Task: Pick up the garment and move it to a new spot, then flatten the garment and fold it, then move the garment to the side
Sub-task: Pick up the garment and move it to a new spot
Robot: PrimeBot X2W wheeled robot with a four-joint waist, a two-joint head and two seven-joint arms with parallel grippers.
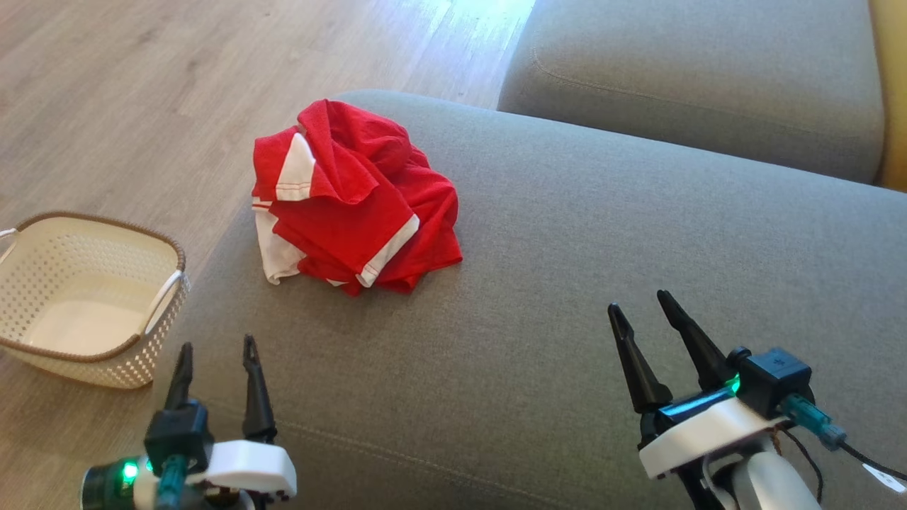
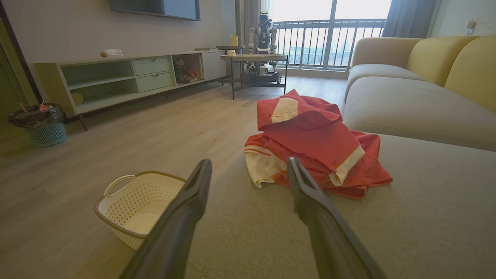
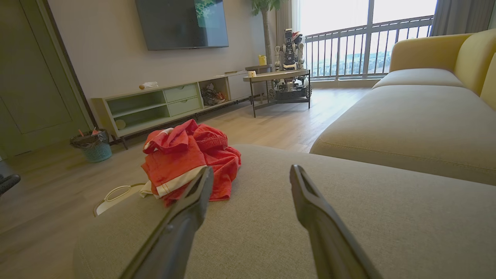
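Listener: What does your left wrist camera show?

Operator: I see my left gripper (image 2: pixel 248 162) from behind, its two long dark fingers (image 2: pixel 193 197) spread wide apart. Beyond the fingertips, mostly past the right one, a crumpled red garment (image 2: pixel 314 143) with white bands lies on a grey sofa cushion (image 2: pixel 426 217).

Listener: And off to the left?

Operator: Left of the left finger, a cream perforated basket (image 2: pixel 151 190) with a brown rim stands on the pale wooden floor (image 2: pixel 77 162), just beside the cushion's edge.

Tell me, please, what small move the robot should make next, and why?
Probably reach the left gripper forward to the crumpled red garment. It lies bunched and untouched near the left edge of the sofa cushion; both grippers are open and empty, and the left gripper sits nearer it than the right gripper.
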